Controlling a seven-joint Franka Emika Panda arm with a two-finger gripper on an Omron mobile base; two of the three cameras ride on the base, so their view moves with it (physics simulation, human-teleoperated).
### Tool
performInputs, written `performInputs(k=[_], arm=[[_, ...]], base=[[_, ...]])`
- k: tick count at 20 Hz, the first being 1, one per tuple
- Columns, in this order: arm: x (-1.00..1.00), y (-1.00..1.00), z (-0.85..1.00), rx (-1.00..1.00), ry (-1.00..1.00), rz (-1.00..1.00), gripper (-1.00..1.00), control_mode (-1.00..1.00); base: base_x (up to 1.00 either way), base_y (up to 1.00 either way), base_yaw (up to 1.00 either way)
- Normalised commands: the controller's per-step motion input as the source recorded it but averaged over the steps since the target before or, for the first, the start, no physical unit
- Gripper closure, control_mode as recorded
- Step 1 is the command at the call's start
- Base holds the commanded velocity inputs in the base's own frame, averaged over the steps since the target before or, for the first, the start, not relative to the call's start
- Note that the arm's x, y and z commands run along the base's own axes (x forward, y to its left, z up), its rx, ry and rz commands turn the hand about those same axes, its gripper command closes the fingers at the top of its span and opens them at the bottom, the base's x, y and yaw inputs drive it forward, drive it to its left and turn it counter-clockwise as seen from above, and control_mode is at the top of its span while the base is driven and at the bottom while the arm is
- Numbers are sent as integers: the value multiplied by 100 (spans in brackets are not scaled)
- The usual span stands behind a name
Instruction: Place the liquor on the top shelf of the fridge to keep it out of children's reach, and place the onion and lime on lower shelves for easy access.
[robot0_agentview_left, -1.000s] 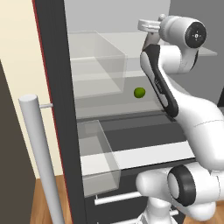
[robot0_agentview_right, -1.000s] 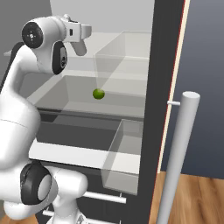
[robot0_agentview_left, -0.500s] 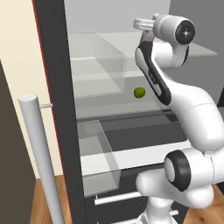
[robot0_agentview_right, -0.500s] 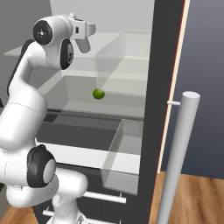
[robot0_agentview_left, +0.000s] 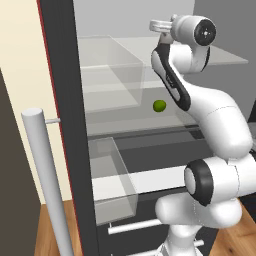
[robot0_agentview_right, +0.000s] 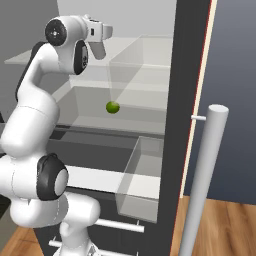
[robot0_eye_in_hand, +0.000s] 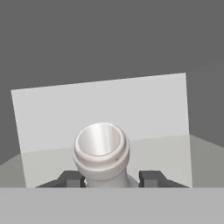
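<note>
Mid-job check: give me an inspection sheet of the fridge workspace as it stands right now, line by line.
Surface: top shelf, a pale glass slab, lies under the hand; a lower shelf carries the lime.
Job's things: liquor sits between the fingertips, seen cap-first in the hand view; lime rests on the lower shelf; onion, nothing seen.
Clutter: clear bins hang on the open door's inner side.
Grippers: gripper shut on the liquor, up at top-shelf level.
Cables: nothing seen.
Surroundings: fridge open, its silver bar handle in the foreground; dark drawer below the shelves; wood floor.
</note>
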Motion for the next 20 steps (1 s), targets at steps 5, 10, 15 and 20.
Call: performInputs(k=[5, 10, 15, 20], arm=[[29, 0, 0, 0, 7, 0, 100, -100], [30, 0, -3, 0, 5, 0, 100, -100], [34, 0, -11, 0, 5, 0, 100, -100], [32, 0, -15, 0, 2, 0, 100, -100]], base=[[0, 0, 0], [0, 0, 0], [0, 0, 0], [0, 0, 0]])
